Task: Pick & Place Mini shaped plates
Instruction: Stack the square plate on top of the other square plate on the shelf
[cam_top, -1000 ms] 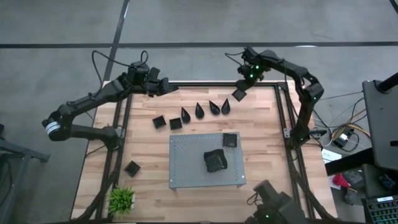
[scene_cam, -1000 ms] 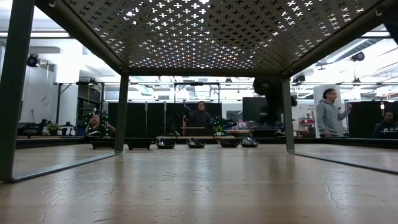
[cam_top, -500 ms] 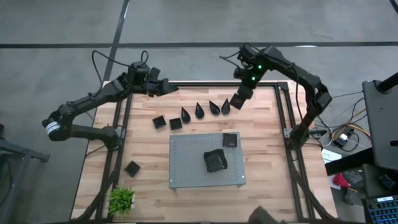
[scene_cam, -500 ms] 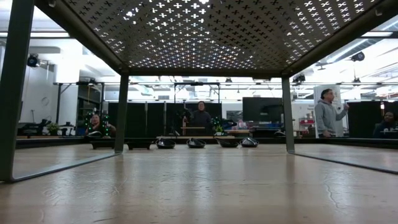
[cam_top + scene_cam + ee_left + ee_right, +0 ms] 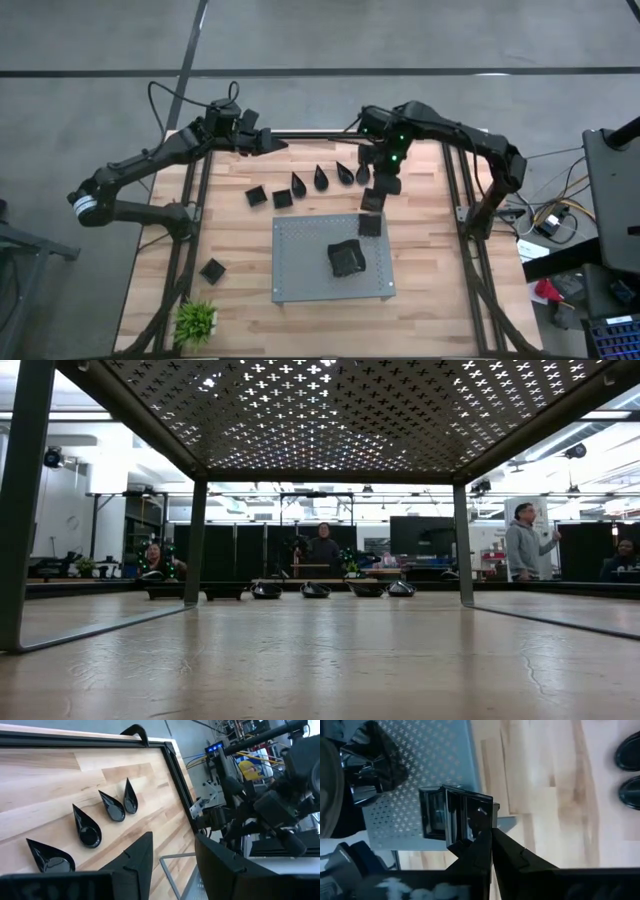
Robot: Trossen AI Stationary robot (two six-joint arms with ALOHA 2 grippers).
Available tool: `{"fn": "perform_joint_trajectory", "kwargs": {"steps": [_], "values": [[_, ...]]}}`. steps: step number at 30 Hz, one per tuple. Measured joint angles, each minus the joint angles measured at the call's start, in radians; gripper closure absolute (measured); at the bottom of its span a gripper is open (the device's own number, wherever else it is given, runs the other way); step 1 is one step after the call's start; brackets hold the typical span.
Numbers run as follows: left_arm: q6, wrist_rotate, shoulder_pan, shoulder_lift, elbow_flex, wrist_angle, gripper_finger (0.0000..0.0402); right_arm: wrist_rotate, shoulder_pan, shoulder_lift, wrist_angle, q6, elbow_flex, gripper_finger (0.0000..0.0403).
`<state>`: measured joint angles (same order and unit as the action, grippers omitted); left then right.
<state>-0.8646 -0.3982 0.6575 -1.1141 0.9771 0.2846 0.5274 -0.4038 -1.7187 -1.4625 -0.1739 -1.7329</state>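
A square mini plate (image 5: 372,199) hangs pinched in the right gripper (image 5: 375,195), just above the far right corner of the grey perforated board (image 5: 300,270); the fingers are closed tight on its rim, so it stands on edge rather than flat. Directly below, another square plate (image 5: 370,225) lies on the board, and a heap of plates (image 5: 346,258) sits near the board's middle. Four teardrop plates (image 5: 320,178) line the far wood, tips pointing away from the board, long axes roughly parallel. The left gripper (image 5: 265,142) waits over the table's far edge, fingers spread apart and empty.
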Motion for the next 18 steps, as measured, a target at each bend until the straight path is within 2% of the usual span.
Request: {"fn": "perform_joint_trajectory", "kwargs": {"steps": [8, 18], "values": [[0.003, -0.023, -0.002, 0.0, 0.0, 0.0, 0.0264, 0.027, 0.096, 0.0, 0.012, -0.006, 0.0, 0.0394], [0.005, -0.024, -0.002, 0.0, 0.0, 0.0, 0.0264, 0.027, 0.123, 0.0, 0.038, -0.062, 0.003, 0.0394]]}}
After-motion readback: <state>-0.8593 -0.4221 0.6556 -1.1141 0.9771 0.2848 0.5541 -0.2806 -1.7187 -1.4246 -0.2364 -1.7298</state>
